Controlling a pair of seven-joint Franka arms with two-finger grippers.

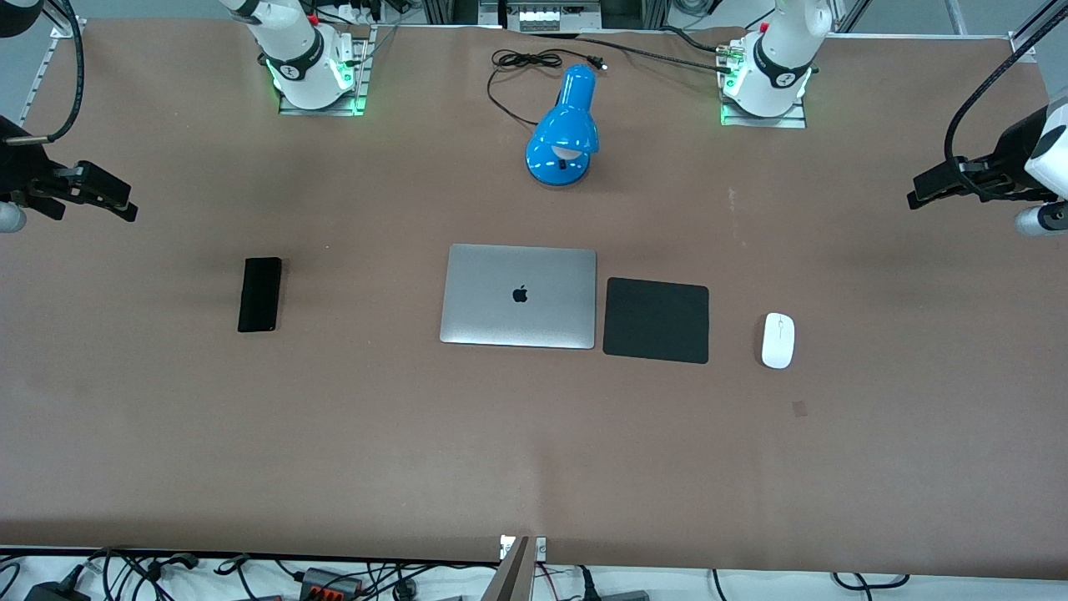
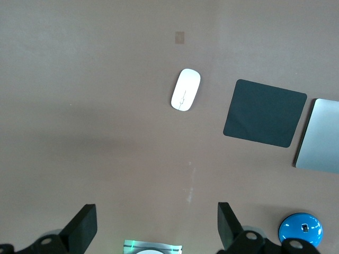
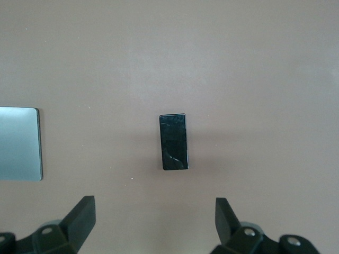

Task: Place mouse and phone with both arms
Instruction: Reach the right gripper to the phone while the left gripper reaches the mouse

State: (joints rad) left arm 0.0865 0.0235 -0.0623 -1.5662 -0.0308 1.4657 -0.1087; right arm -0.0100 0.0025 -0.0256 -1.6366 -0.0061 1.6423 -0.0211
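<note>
The white mouse [image 1: 778, 340] lies on the brown table toward the left arm's end, beside the black mouse pad; it also shows in the left wrist view [image 2: 185, 97]. The black phone [image 1: 259, 294] lies flat toward the right arm's end and shows in the right wrist view [image 3: 174, 141]. My left gripper [image 1: 915, 199] is open and empty, high over the table's end, apart from the mouse; its own view shows it [image 2: 157, 225] wide open. My right gripper [image 1: 127, 203] is open and empty, high over the other end, with the phone between its spread fingers in its view [image 3: 155, 219].
A closed silver laptop [image 1: 519, 295] lies mid-table with a black square mouse pad [image 1: 656, 320] beside it. A blue desk lamp [image 1: 566, 133] with a black cord stands nearer the robots' bases. The brown table mat [image 1: 534, 451] covers the rest.
</note>
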